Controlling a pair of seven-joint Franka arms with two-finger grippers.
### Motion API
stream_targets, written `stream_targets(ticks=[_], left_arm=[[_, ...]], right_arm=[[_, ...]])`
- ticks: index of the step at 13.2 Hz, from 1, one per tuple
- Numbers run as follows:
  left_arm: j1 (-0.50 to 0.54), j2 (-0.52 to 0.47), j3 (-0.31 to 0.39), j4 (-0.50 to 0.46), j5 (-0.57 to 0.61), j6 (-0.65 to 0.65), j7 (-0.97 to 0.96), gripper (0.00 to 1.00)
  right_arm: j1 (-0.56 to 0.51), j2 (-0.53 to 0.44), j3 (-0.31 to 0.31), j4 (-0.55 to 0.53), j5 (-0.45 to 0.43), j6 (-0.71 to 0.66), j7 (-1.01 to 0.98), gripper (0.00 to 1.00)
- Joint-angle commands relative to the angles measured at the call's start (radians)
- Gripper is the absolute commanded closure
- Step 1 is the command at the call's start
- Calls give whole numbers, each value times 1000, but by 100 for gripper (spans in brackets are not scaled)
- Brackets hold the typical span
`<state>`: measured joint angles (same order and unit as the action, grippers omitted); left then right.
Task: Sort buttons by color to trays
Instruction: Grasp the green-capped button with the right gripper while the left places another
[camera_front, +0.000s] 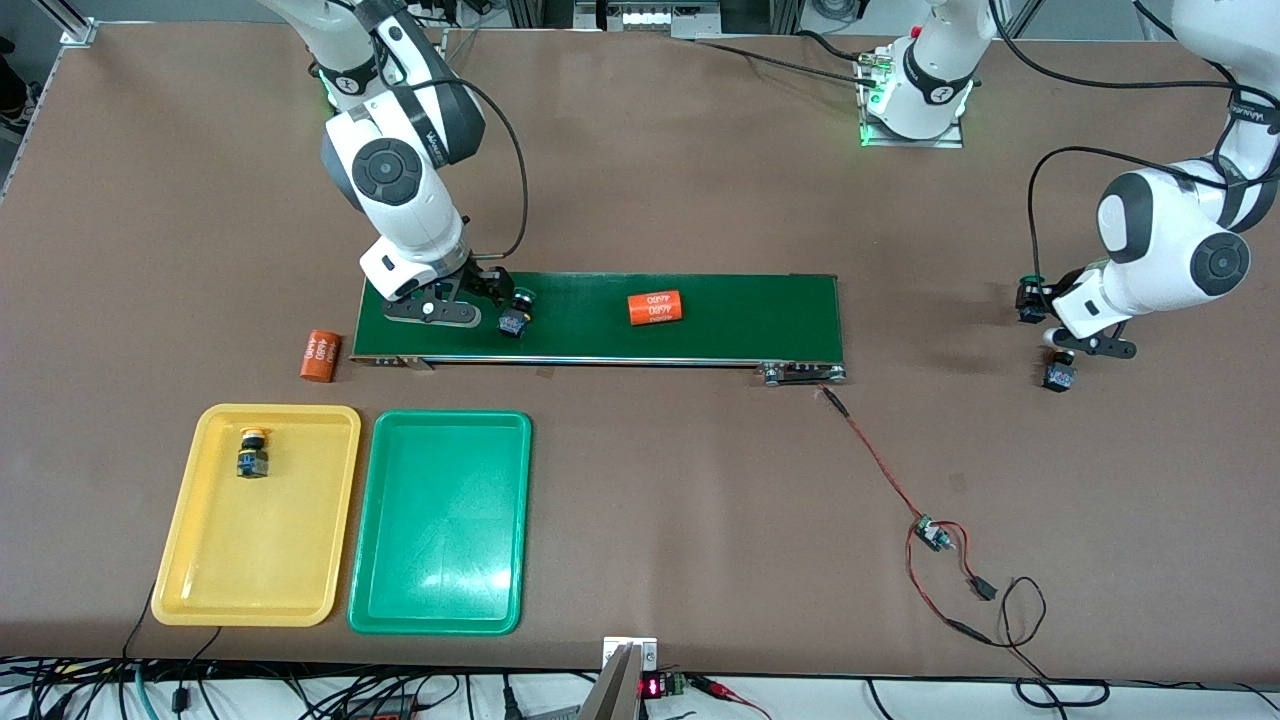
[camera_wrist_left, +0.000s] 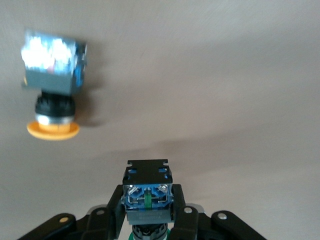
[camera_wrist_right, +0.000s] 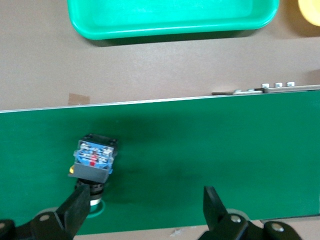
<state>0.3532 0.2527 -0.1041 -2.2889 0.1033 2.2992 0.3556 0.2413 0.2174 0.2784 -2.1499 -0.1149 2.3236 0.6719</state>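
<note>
My left gripper (camera_front: 1032, 300) (camera_wrist_left: 148, 207) is shut on a green button (camera_wrist_left: 148, 192), low over the bare table at the left arm's end. A yellow button (camera_front: 1059, 374) (camera_wrist_left: 52, 95) lies on its side on the table close by. My right gripper (camera_front: 488, 295) (camera_wrist_right: 147, 200) hangs open over the belt, with a second green button (camera_front: 517, 312) (camera_wrist_right: 95, 162) close by one finger. Another yellow button (camera_front: 253, 455) lies in the yellow tray (camera_front: 250, 560). The green tray (camera_front: 440, 540) (camera_wrist_right: 170, 20) beside it holds nothing.
The dark-green conveyor belt (camera_front: 740, 320) crosses the middle of the table and carries an orange cylinder (camera_front: 655, 308). A second orange cylinder (camera_front: 320, 357) lies on the table off the belt's end, farther from the front camera than the yellow tray. A red cable with a small board (camera_front: 935, 535) trails toward the front edge.
</note>
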Motion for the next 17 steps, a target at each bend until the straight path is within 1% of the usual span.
stream_targets(ticks=[1,2,4,5,6,8,11,13,14,15,16,17], left_arm=[[-71,-66,-26,67,-19,-30,-36,100],[-103,-64,-34,106,-19,-35,-61,100],[-170,-64,-54,167,-19,-105,-153,100],[-192,-63,-81,195,-19,-135,-206,100],[-200,-62,-113,209,-19,-162,-266,100],[-233,-61,-173,209,-20,-169,-389,100],[-311,-40,-250,212,-20,-169,-508,100],[-357,-7,-269,216,-23,-162,-567,100],[-382,8,-269,230,-55,-159,-584,100],[-417,38,-269,264,-86,-159,-596,100],[-433,80,-267,296,-94,-156,-625,100],[-441,109,-267,324,-94,-155,-651,100]], right_arm=[[12,36,1,34,-5,7,35,0],[12,45,1,38,-5,8,46,0],[12,56,1,39,-5,16,46,0],[12,60,1,39,-5,23,46,0],[12,66,1,39,-6,26,46,0],[12,79,1,39,-8,43,45,0],[10,86,-1,39,-14,57,44,0],[7,99,-2,39,-19,69,40,1],[1,103,-4,39,-22,79,35,1],[-4,109,-5,39,-25,89,31,1],[-11,112,-5,39,-25,89,31,1],[-17,114,-5,39,-40,89,31,3]])
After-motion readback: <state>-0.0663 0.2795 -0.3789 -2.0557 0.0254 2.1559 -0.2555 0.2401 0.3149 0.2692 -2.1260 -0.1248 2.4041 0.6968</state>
